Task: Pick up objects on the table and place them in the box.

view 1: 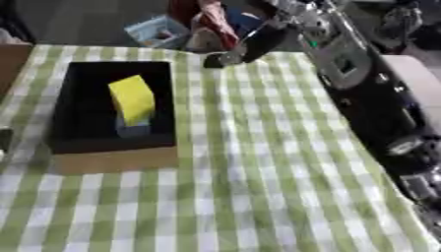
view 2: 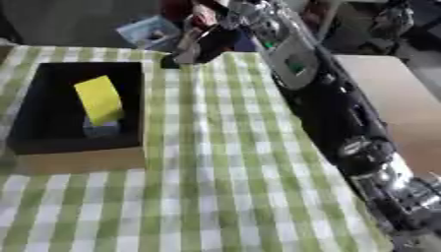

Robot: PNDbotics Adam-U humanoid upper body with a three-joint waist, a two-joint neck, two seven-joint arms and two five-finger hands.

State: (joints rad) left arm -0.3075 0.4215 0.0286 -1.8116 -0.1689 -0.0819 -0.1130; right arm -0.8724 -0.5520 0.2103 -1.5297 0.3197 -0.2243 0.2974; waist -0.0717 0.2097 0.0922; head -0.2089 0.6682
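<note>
My right hand reaches to the far edge of the green-checked tablecloth, though whether it holds anything is unclear, with the yellow block already lying in the black-lined cardboard box.

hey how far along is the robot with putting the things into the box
Looks done: a yellow block sits inside the black-lined cardboard box, with a small bluish item under its lower end. In hand: the right hand reaches to the far edge of the green checked tablecloth; whether it holds anything is unclear. No other loose items show on the cloth.
</note>
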